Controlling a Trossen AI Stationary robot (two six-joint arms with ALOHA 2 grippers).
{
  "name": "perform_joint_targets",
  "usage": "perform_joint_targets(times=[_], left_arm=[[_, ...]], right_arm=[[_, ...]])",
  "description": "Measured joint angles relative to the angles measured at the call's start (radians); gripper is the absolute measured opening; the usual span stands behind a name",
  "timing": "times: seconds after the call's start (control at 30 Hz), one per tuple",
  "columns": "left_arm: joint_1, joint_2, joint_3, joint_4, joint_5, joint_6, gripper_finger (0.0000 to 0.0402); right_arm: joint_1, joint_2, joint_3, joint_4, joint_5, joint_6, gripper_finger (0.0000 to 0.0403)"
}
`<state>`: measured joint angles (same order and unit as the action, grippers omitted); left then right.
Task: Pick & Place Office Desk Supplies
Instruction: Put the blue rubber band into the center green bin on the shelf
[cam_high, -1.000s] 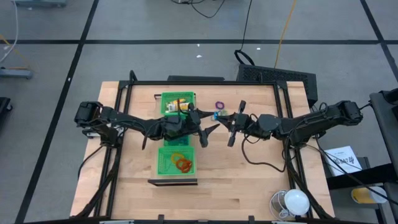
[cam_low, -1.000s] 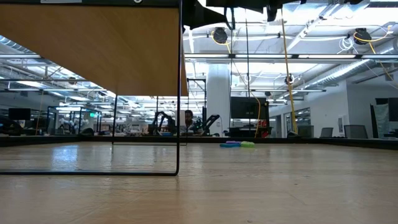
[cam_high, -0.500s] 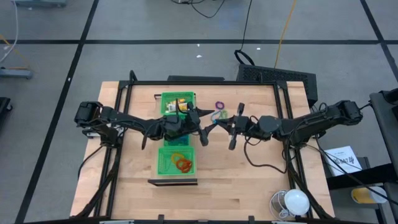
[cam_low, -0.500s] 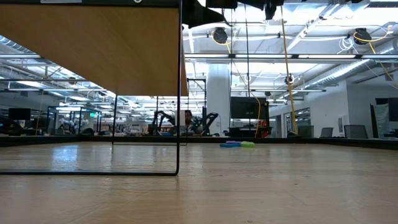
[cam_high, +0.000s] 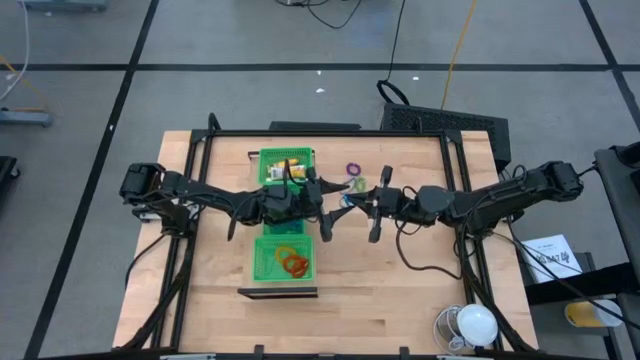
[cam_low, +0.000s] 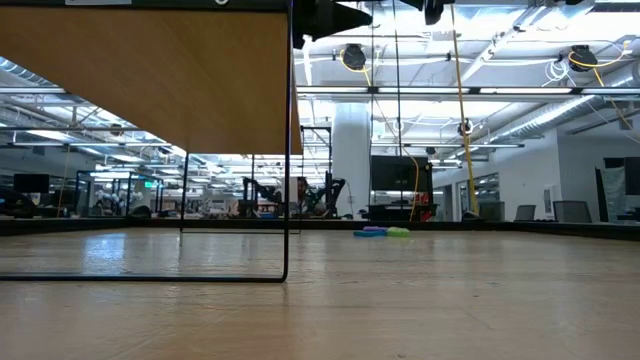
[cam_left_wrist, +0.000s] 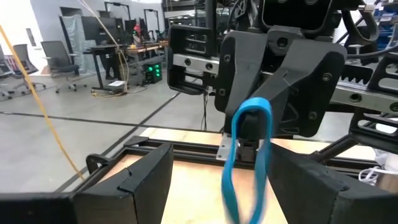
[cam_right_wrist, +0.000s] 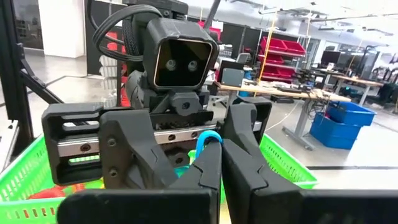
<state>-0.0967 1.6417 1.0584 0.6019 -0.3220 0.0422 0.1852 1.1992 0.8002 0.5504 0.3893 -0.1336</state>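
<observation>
While both dark arms reach inward from opposite sides of the wooden table (cam_high: 400, 290), their grippers meet nose to nose above its middle, just beside the long green tray (cam_high: 270, 262). The left arm stretches nearly flat from its base at the table's left edge, crossing over the tray, and its left gripper (cam_high: 331, 207) faces the other arm with fingers (cam_left_wrist: 134, 183) spread apart and clamped on nothing. The right arm extends low from the table's right edge, bent slightly at the elbow, and its right gripper (cam_high: 350, 200) has its fingertips (cam_right_wrist: 205, 168) pinched tightly together on a thin blue loop (cam_left_wrist: 245, 158). That loop hangs down from the pinched tips, dangling in the air between the left gripper's open fingers without clearly touching them. In the right wrist view only a small blue arc of the loop (cam_right_wrist: 205, 138) peeks above the closed fingers, with the left gripper's camera housing right behind it. Other supplies lie elsewhere: orange-red loops (cam_high: 293, 264) in the tray's near compartment, yellow pieces (cam_high: 284, 166) in its far compartment, and a purple loop (cam_high: 353, 169) on the bare wood beyond the grippers. In the low view, small green and blue items (cam_low: 385, 232) rest far off on the tabletop.
</observation>
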Motion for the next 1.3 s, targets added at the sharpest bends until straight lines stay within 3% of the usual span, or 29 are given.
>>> perform_joint_targets(times=[0.4,0.77,1.3], left_arm=[[0.000,0.000,0.000,0.000,0.009,0.001,0.0244],[0.000,0.000,0.000,0.000,0.109,-0.003,0.0124],[0.000,0.000,0.000,0.001,0.109,0.001,0.0014]], right_arm=[[0.000,0.000,0.000,0.000,0.001,-0.016,0.0000],[0.000,0.000,0.000,-0.001,0.001,-0.016,0.0000],[0.000,0.000,0.000,-0.013,0.001,-0.016,0.0000]])
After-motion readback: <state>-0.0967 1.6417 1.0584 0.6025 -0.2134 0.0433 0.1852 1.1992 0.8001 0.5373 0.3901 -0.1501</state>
